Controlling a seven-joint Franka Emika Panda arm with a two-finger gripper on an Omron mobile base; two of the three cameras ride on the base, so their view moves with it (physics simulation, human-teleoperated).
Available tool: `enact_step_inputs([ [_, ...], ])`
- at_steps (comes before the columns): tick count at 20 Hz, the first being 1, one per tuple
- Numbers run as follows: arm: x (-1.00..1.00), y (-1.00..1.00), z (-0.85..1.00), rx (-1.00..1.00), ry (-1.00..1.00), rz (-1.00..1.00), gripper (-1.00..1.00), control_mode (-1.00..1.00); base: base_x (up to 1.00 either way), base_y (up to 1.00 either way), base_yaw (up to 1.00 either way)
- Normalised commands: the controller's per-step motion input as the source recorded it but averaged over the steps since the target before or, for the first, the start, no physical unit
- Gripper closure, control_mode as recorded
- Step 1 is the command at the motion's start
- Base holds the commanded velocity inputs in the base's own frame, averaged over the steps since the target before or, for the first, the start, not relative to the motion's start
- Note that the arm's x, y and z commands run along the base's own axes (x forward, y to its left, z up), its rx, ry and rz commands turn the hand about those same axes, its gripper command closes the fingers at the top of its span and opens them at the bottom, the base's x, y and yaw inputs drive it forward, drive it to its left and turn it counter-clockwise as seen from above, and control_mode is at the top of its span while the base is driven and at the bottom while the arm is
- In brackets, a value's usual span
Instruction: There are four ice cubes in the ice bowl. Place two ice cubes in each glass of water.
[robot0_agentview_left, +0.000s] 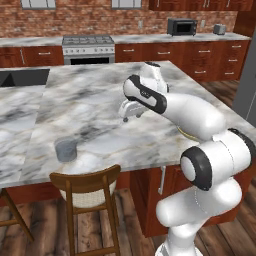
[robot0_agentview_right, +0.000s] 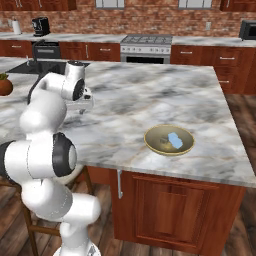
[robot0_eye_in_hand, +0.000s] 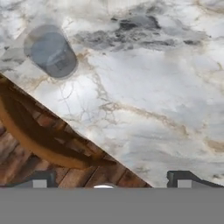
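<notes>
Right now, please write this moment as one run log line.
jaws: open, empty | ice cubes: in ice bowl | glass: near counter edge, no ice seen

The worktop looks like polished marble, white veined with grey and tan, smooth and faintly glossy. A glass of water on it is grey-blue, translucent and matt. The ice bowl has a smooth yellowish-tan glaze; the ice cubes inside are pale blue and translucent. The chair is brown varnished wood, the floor dark wooden planks.
</notes>
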Motion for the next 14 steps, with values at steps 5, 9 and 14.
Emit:
enact_step_inputs([
  [5,0.00,-1.00,0.00,0.11,0.00,-0.36,-1.00,-1.00,0.00,0.00,0.00],
  [9,0.00,-1.00,-0.04,0.03,-0.02,-0.18,-1.00,-1.00,0.00,0.00,0.00],
  [14,0.00,-1.00,-0.03,0.00,-0.01,-0.09,-1.00,-1.00,0.00,0.00,0.00],
])
